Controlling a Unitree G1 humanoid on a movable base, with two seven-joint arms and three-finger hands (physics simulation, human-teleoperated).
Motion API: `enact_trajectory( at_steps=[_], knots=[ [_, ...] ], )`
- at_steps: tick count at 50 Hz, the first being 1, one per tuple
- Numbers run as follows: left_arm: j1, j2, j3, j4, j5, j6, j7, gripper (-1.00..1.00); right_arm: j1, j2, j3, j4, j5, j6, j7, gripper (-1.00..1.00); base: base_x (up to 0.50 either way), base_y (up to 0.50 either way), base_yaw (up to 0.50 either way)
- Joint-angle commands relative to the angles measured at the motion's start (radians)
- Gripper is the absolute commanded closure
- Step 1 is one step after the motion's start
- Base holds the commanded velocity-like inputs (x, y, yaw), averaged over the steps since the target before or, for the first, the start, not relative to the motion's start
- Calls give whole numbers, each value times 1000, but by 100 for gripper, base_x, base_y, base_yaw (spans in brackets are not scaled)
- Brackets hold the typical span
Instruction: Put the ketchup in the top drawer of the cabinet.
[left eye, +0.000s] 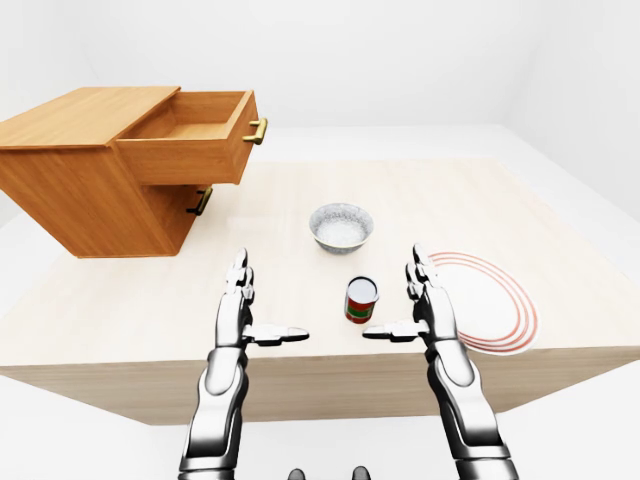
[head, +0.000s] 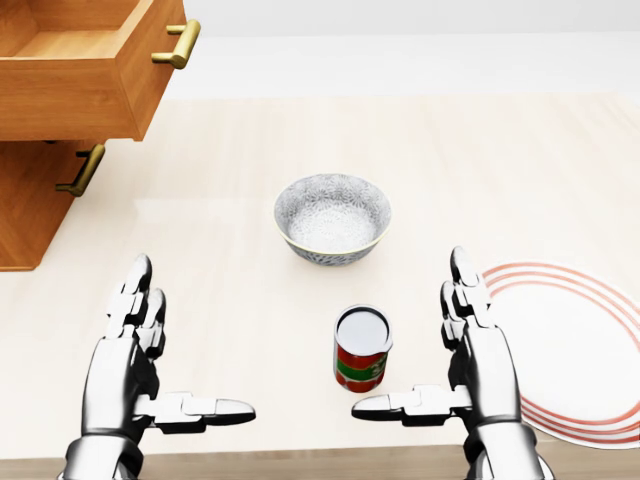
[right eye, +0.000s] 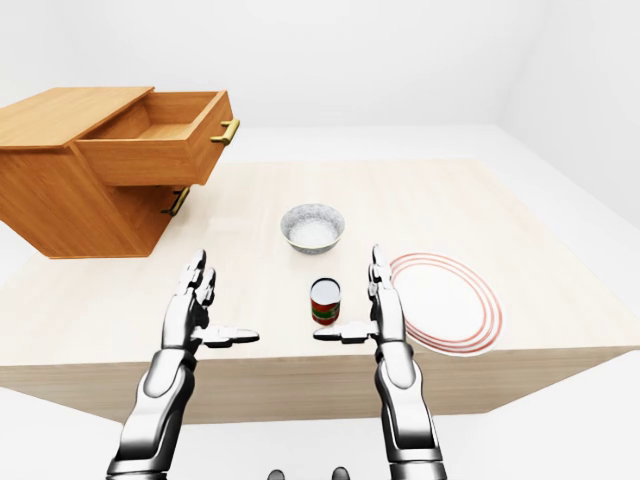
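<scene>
Can (head: 361, 349): upright, axis vertical, at bowl's (head: 332, 217) 6 o'clock.
Hands: my left (head: 135, 370) and right (head: 470, 365) flat, fingers spread, empty.
Drawer (left eye: 195, 135): open.

Bright, even, diffuse light, no clear source. Sharp throughout, no blur, noise or glare. Shadows very faint: soft dark patch under the cabinet (left eye: 95, 190) overhang, slight shade beneath the bowl (head: 332, 218). Metallic hands show soft highlights. Worktop (left eye: 450, 190) pale, nearly washed out against the white room. Eye views wide-angle, with stretched perspective toward the edges.
</scene>
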Motion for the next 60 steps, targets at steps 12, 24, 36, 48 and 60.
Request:
enact_trajectory(
  at_steps=[12,24,36,48,60],
  knots=[
    [156,3,24,-395,-40,74,-71,-100,128,-6,10,-333,-64,71,48,-100,0,0,0],
    [216,-11,67,-588,-78,74,-111,-100,214,0,-1,-547,-106,71,85,-100,0,0,0],
    [237,-20,120,-690,-126,74,-133,-100,262,14,-52,-698,-84,71,103,-100,0,0,0],
    [299,-54,177,-855,-172,74,-185,-100,301,46,-109,-796,-75,71,109,-100,0,0,0],
    [297,-69,200,-835,-176,74,-203,-100,328,53,-87,-861,-74,71,141,-100,2,0,0]
  ],
)
